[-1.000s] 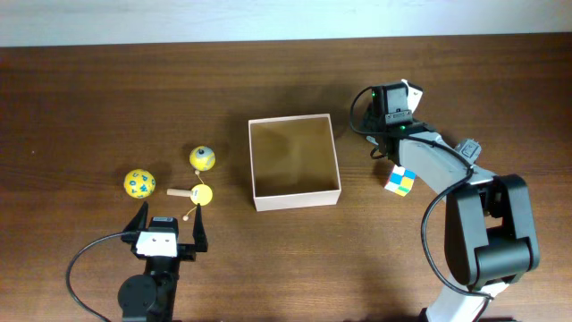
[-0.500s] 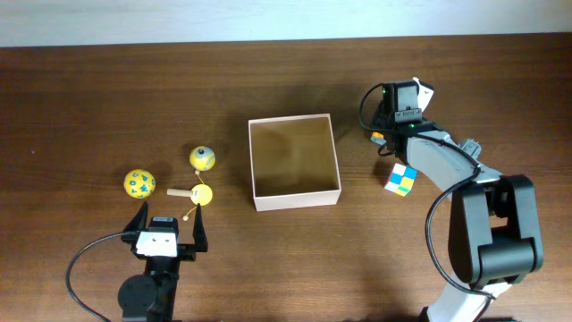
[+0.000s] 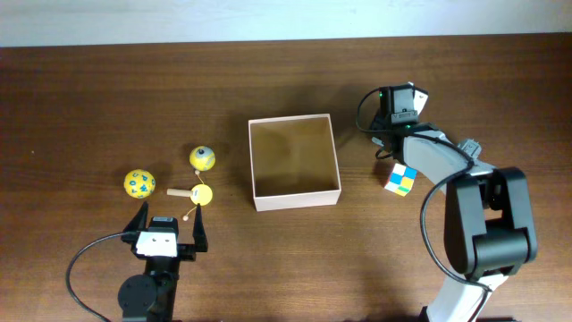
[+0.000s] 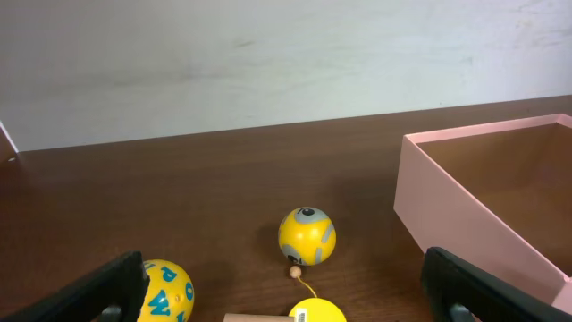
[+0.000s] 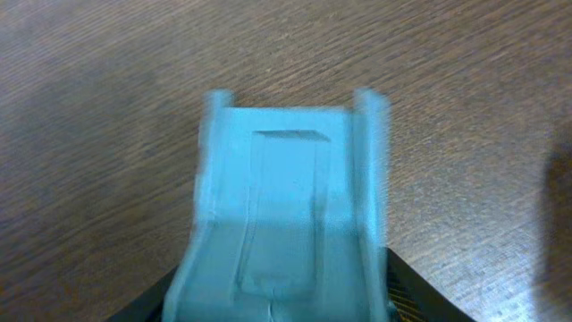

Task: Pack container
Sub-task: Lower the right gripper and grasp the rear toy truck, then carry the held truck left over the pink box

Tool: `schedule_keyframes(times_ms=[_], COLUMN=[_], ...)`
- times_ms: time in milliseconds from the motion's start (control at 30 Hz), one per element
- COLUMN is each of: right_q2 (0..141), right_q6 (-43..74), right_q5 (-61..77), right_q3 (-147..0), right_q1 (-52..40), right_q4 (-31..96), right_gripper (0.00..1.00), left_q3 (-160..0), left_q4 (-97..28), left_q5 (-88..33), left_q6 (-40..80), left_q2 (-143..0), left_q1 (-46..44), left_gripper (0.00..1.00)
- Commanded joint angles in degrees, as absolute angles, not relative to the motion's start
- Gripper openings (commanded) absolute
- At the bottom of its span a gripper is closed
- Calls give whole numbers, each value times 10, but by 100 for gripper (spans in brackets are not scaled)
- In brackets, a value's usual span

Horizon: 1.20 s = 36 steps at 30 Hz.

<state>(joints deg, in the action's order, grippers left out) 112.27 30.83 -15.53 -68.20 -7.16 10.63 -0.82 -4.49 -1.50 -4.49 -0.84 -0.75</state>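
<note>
So, container: your square, shallow, open-topped cardboard box (image 3: 297,198), white outside and tan-brown inside, sits flat near the middle of the dark brown wooden worktop (image 3: 89,98).
Left gripper: your left gripper (image 3: 171,213) hangs by the near edge, toward the left corner. Its jaws are spread wide and grip nothing.
Right gripper: your right gripper (image 5: 281,300) is to the right of the container, toward the far edge. From overhead its fingers are hidden under the wrist camera.
Teal block: in the blurred right wrist view, a light teal plastic block (image 5: 286,197) fills the space between the dark fingers. You cannot tell whether they clamp it or only flank it.
Lettered ball: a yellow ball with blue letters (image 3: 138,183) lies left of the container, well apart from it.
Grey-patched ball: a yellow ball with grey patches (image 3: 203,158) lies between the lettered ball and the container.
Rattle drum: a small yellow rattle drum with beads on strings and a short wooden handle lies, just beyond the left fingertips.
Cube: a white, yellow and blue puzzle cube (image 3: 400,179) rests right of the container, just beside the right arm.
</note>
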Motion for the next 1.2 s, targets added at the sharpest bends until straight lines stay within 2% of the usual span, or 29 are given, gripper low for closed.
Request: schedule_keyframes(times_ms=[0,200,367,867,1167], right_q2=[1138,1138,1138,1086,1009], right_q6=[302,267,252,209,182], right_q5=[-144,-143,-143,-143,-133], right_q3=[-692,-692,-692,-708,-761], right_q1=[-70,-70,-70,-71,-71], right_q4=[116,117,120,148,232], right_gripper=[52,51,38,37,38], left_q3=[-5,-5,-5,-5,-5], left_q4=[-46,-46,-46,-46,-46], left_q5=[-13,-13,-13,-13,-13], left_q6=[-48,-48,-48,-48,-48], left_q2=[-3,-3,-3,-3,-3], left_q1=[-10,-10,-10,-10,-10], left_gripper=[99,99,99,99,99])
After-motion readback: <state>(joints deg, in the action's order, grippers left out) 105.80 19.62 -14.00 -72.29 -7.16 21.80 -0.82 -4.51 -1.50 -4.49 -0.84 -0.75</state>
